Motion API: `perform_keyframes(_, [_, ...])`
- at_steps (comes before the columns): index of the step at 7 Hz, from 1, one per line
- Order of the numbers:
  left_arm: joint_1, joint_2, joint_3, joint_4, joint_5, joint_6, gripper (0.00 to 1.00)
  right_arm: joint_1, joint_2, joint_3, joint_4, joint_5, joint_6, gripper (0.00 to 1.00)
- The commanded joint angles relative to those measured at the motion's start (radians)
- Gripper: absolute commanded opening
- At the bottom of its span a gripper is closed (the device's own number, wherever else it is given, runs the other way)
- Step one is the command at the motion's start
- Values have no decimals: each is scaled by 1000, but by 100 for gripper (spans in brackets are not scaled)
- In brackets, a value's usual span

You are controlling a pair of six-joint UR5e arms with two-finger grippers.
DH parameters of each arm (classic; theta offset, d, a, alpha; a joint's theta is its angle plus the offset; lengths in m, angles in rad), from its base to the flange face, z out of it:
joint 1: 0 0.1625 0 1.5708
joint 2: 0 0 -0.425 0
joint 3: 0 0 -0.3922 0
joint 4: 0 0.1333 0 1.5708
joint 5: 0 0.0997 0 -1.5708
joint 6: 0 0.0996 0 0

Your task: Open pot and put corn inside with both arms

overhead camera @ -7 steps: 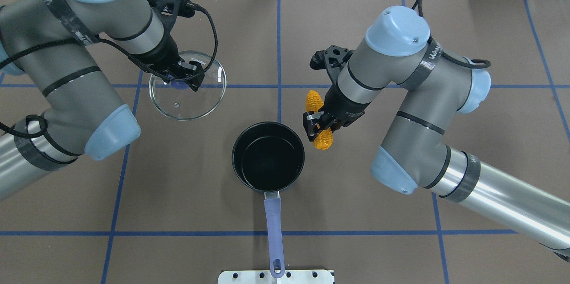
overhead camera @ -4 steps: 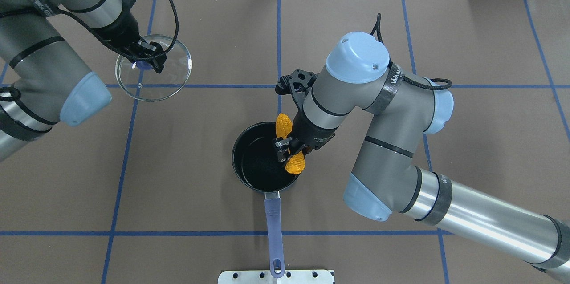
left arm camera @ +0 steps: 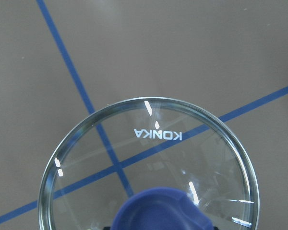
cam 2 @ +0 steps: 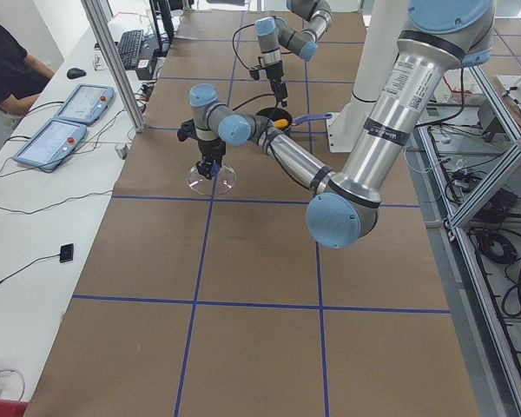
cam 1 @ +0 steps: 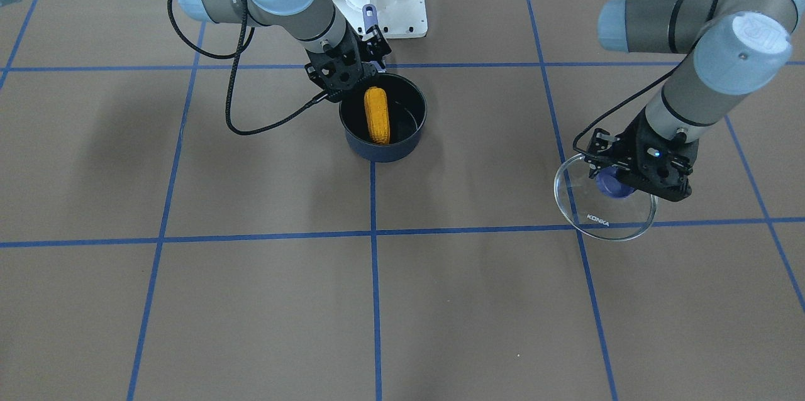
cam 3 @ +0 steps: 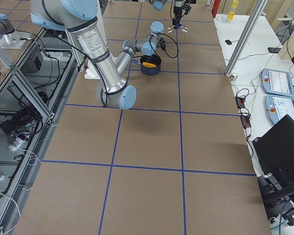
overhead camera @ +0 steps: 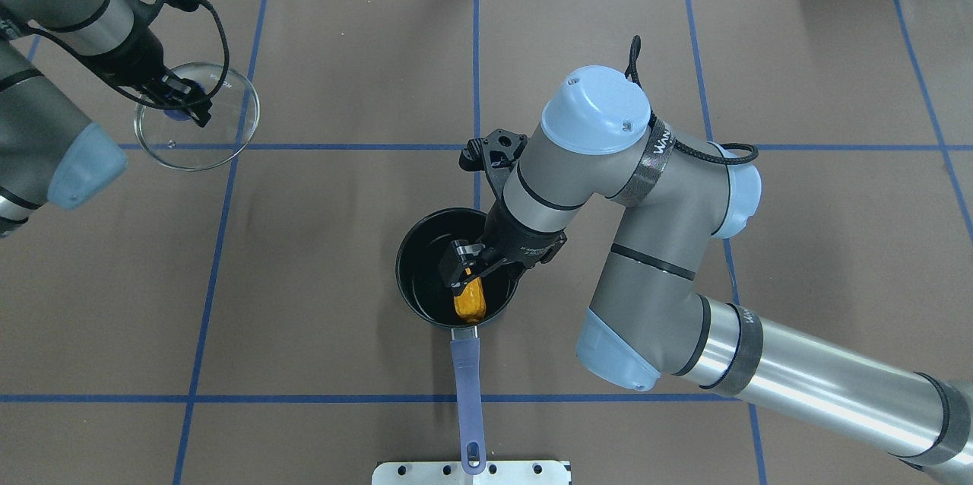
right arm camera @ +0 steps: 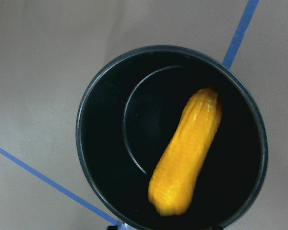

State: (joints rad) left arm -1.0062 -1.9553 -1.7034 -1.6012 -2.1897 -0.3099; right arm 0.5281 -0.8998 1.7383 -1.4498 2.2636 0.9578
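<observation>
Your overhead hides most of the corn [overhead camera: 470, 304] under the right claw [overhead camera: 465, 272]; wrist view shows it free in the pot [right arm camera: 105, 110], claw spread. Left claw [overhead camera: 181, 106] pinches lid [overhead camera: 228, 131] at pot's 10 o'clock.

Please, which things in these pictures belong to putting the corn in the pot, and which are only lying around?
Part of the job: pot, corn lying inside it, glass lid held by the left gripper, right gripper open above the pot.
Lying about: white metal plate at the table's edge, keyboard on the side desk.
</observation>
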Motion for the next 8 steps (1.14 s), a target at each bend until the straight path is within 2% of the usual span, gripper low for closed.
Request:
perform_keyframes(1, [-9,123,4,-114,-79,6,63,16,12,13,8,1,4,100])
perform_keyframes(4, [-5,211,11,-115,-96,11,66,130,9,20,8,1,6,100])
perform_keyframes(8, [1,210,51,-112,-104,9,67,138,2,18,5,1,4,100])
